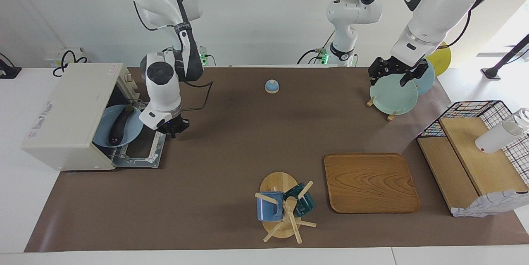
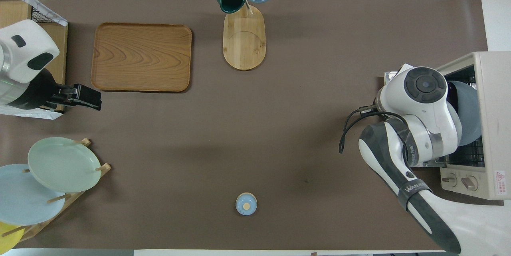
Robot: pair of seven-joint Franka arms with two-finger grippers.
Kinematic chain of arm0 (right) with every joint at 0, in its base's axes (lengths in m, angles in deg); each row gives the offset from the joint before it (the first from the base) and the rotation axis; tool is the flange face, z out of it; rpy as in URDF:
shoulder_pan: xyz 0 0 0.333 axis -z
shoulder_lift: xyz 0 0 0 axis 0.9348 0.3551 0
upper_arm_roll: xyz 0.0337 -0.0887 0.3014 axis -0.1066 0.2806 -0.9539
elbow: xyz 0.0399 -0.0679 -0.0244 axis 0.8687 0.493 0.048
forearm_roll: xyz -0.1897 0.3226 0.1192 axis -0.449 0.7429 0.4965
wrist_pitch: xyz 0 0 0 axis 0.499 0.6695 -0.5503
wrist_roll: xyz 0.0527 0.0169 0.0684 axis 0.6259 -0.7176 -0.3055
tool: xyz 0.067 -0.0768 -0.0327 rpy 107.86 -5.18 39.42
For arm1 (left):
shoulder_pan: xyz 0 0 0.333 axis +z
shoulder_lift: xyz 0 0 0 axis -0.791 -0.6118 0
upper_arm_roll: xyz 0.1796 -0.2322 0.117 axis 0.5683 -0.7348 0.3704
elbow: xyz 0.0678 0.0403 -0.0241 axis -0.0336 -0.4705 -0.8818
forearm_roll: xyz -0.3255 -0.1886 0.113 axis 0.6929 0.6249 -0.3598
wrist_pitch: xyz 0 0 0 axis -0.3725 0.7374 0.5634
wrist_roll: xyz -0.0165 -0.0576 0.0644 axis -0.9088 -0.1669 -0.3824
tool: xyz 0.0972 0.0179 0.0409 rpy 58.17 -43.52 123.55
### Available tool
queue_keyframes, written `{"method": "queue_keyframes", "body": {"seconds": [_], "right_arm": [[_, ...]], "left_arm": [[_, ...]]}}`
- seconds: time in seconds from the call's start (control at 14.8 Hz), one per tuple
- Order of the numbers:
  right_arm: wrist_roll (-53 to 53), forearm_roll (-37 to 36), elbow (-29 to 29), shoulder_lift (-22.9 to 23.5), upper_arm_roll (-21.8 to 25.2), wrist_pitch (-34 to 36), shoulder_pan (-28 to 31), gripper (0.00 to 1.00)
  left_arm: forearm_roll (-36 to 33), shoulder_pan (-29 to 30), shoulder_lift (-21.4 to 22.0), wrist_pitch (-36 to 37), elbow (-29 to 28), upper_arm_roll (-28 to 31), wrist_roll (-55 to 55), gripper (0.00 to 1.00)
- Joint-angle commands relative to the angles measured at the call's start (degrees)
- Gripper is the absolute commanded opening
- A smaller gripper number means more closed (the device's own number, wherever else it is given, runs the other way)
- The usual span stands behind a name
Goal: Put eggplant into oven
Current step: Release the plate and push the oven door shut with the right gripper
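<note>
Two grippers: I see both empty.
Right gripper [image 1: 172,130]: clenched, over the oven [image 1: 66,115] door.
Left gripper [image 1: 397,75]: released, waiting.
Eggplant [image 1: 120,125]: inside oven.

The right arm [image 2: 415,202] has a black band with white letters on it, too small to read surely. The oven [image 2: 497,128] has a red warning sticker [image 2: 500,176].

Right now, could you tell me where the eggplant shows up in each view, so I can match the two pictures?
Facing view: the eggplant lies on a blue plate in the oven, at the picture's left, above the dropped door.
Overhead view: partly visible; its dark end shows on the plate, just past the right arm, at the picture's right.
Shared landmark: the oven, at the right arm's end of the table.
</note>
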Motion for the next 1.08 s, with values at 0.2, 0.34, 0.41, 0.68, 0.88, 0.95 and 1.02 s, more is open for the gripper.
{"method": "queue_keyframes", "body": {"seconds": [0.2, 0.34, 0.41, 0.68, 0.88, 0.95, 1.02], "right_arm": [[1.22, 0.24, 1.82, 0.81, 0.01, -1.84, 0.83, 0.0], [1.22, -0.63, 1.91, 0.99, 0.09, -1.14, 0.83, 0.0], [0.96, -2.12, 1.73, 0.91, 0.09, 0.17, 0.83, 0.0], [0.52, -7.57, 0.25, 0.82, 0.01, 3.86, 0.57, 0.0], [-4.82, -7.76, -6.85, 0.73, -0.08, 12.54, 0.56, 0.0], [-6.76, -7.67, -8.97, 0.47, -0.08, 15.01, 1.17, 0.0], [-9.65, -7.49, -10.73, -0.23, 0.01, 17.12, 2.14, 0.0]], "left_arm": [[-0.61, 1.16, 0.49, 0.5, -0.11, -0.54, 0.32, 1.0], [-0.61, 1.25, 0.49, 0.24, -0.11, -0.19, 0.24, 1.0], [-0.69, 1.43, 0.49, 0.33, -0.11, -0.19, 0.24, 1.0], [-0.7, 1.43, 0.49, 0.33, -0.02, -0.19, 0.24, 1.0], [-0.7, 1.52, 0.49, 0.33, -0.11, -0.19, 0.24, 1.0], [-0.7, 1.43, 0.49, 0.33, -0.11, -0.28, 0.24, 1.0], [-0.7, 1.43, 0.49, 0.33, -0.02, -0.19, 0.24, 1.0]]}}
